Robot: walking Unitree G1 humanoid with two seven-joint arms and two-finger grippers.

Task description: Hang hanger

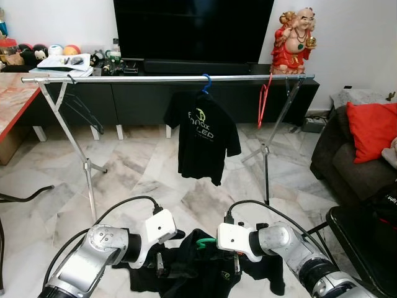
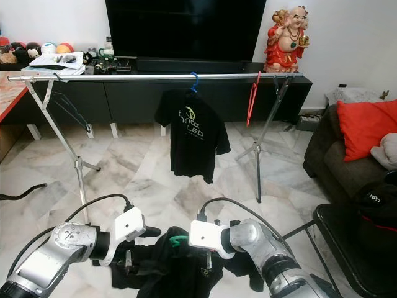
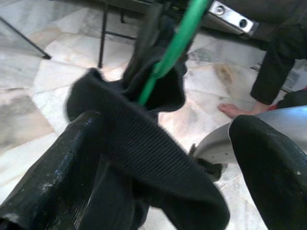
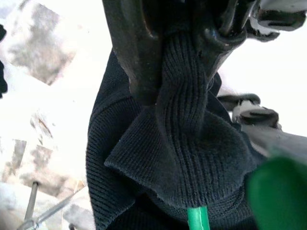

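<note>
1. Green hanger (image 1: 200, 244) sits inside a black shirt (image 1: 192, 264), held low between both arms, well below the metal rail (image 1: 167, 79).
2. Right gripper (image 4: 175, 72) pinches the ribbed collar tight.
3. Left gripper (image 3: 163, 163) has its fingers spread, the collar draped between them.
4. Another black shirt (image 1: 201, 139) hangs from the rail.

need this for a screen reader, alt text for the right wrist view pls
Two black fingers pinch a bunched fold of a black shirt from above, with a green hanger poking out below the fabric. Pale marble floor lies behind.
</note>
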